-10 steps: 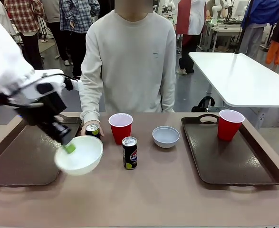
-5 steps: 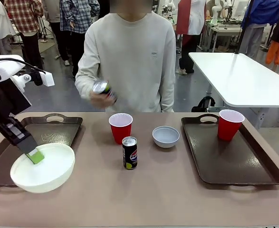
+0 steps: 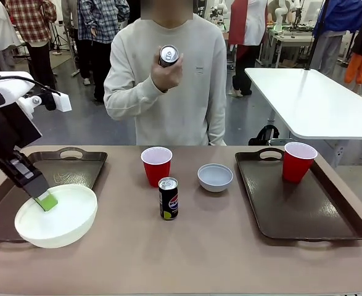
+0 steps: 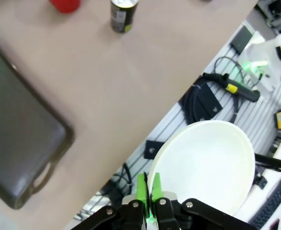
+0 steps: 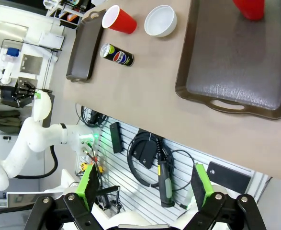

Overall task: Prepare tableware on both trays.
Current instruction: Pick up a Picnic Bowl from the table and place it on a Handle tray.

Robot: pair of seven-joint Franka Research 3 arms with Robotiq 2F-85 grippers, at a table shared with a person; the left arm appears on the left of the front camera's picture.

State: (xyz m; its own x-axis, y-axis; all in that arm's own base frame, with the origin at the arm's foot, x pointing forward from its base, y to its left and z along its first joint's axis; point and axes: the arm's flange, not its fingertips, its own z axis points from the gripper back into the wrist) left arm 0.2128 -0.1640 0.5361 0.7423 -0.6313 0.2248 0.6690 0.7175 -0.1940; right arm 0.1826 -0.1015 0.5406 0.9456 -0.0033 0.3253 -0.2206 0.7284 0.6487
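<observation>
My left gripper (image 3: 43,198) is shut on the rim of a white bowl (image 3: 56,217), which is tilted over the front right corner of the left tray (image 3: 20,203). The left wrist view shows the green fingers (image 4: 141,187) pinching the bowl's (image 4: 207,163) rim. On the table stand a red cup (image 3: 156,165), a dark can (image 3: 168,198) and a greyish-white bowl (image 3: 215,177). Another red cup (image 3: 298,161) stands on the right tray (image 3: 304,209). The person's hand holds a second can (image 3: 168,55) at chest height. My right gripper (image 5: 145,184) is open and high above the table's near edge.
The person stands at the far side, behind the middle of the table. The right wrist view takes in the right tray (image 5: 231,72), the can (image 5: 117,55) and the left tray (image 5: 85,45) from above. Cables and gear lie below the table's near edge.
My left gripper carried the white bowl from mid-table leftward to the left tray's corner. The person lifted a can off the table up to chest height.
</observation>
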